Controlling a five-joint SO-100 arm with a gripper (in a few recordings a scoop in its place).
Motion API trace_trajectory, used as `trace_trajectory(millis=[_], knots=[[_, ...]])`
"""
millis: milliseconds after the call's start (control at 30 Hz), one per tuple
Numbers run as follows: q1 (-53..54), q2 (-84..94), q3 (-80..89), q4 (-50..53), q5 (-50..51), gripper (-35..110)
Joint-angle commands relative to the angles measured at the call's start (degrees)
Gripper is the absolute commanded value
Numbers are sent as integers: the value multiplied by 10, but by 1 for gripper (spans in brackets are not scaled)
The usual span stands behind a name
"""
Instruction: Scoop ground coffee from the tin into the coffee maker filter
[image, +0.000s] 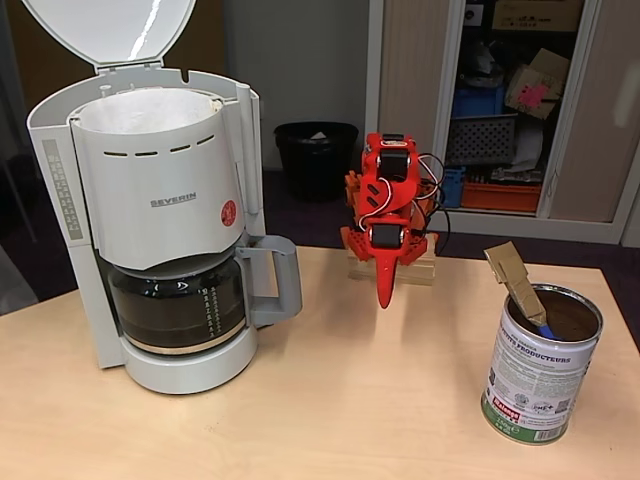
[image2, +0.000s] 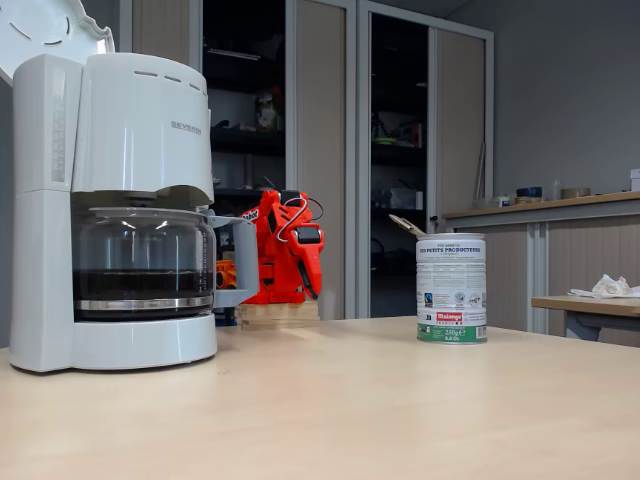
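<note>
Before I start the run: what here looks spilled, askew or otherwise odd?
No spill shows on the table. The tin stands upright, and a scoop leans askew in it, handle over the rim. The coffee maker has its lid up, as the task needs. The gripper points downward.

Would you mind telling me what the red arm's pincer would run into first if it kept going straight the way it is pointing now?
The pincer points almost straight down, so it would most likely meet the bare wooden table just in front of the arm's base. Nothing lies under it; the coffee maker and the tin stand well to either side.
</note>
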Motion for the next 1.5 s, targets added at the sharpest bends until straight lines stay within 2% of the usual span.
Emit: trace_trajectory(millis=[0, 33, 100, 167, 233, 300, 333, 367, 633, 700, 767, 900, 967, 1133, 1200, 1267, 1300, 1467], knots=[[-10, 7, 4, -32, 89, 0], [-12, 7, 4, -54, 135, 0], [-21, 7, 4, -89, 168, 0], [-50, 6, 4, -113, 139, 0], [-89, 6, 4, -136, 63, 0], [-117, 6, 4, -157, 47, 0], [-120, 6, 1, -163, 25, 6], [-118, 6, 3, -181, 15, 15], [-124, 7, 3, -235, -11, 12], [-126, 8, 1, -249, -33, 15], [-128, 8, -11, -244, -42, 26], [-151, 9, -50, -212, -54, 26], [-165, 9, -69, -199, -54, 35], [-192, 11, -95, -173, -29, 42], [-204, 11, -104, -170, -32, 33], [-215, 11, -115, -159, -39, 14], [-222, 12, -121, -152, -43, 13], [-244, 14, -154, -111, -64, 26]])
